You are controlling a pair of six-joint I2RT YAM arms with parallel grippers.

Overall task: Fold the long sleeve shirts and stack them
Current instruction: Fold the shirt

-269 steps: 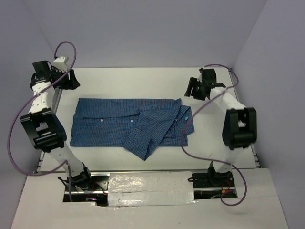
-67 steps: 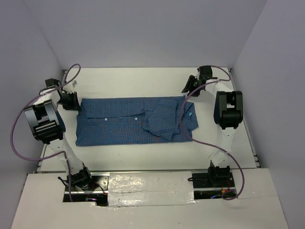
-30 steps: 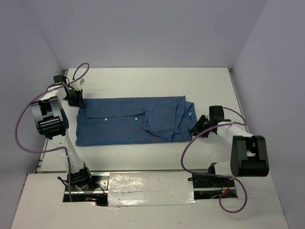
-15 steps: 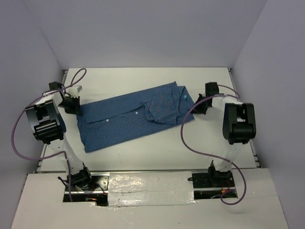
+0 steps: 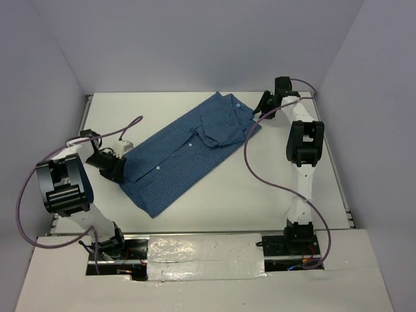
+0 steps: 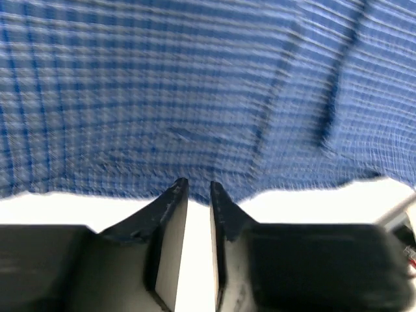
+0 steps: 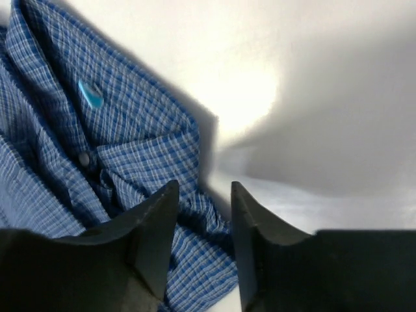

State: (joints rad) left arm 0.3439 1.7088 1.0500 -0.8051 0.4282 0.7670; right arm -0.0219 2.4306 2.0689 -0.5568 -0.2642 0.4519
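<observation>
At the left, the left jaws stand a narrow slit apart with only worktop showing between them. Their tips are at the hem (image 6: 97, 174) of the blue finely checked cloth button-up shirt (image 5: 188, 153), either touching its edge or just short of it; I cannot tell which, but no cloth is pinched. The shirt lies flat on the white worktop (image 5: 273, 182) as a narrow band, slanting from its hem at the near left to its collar (image 5: 225, 104) at the far right, with a part folded in over the chest. At the far right, the right jaws are open over the collar end, with cloth beneath them and nothing gripped. The step in hand looks like lining up the narrowed shirt for its cross fold. The next move probably calls for a fresh pinch on the hem corners and a carry toward the collar, with the collar end held down. As for room, the hem's left corner sits close to the left arm's links, and the collar lies near the worktop's far edge with little margin beyond. Bare worktop opens at the far left and across the near right, which looks the better side to slide or fold into.
</observation>
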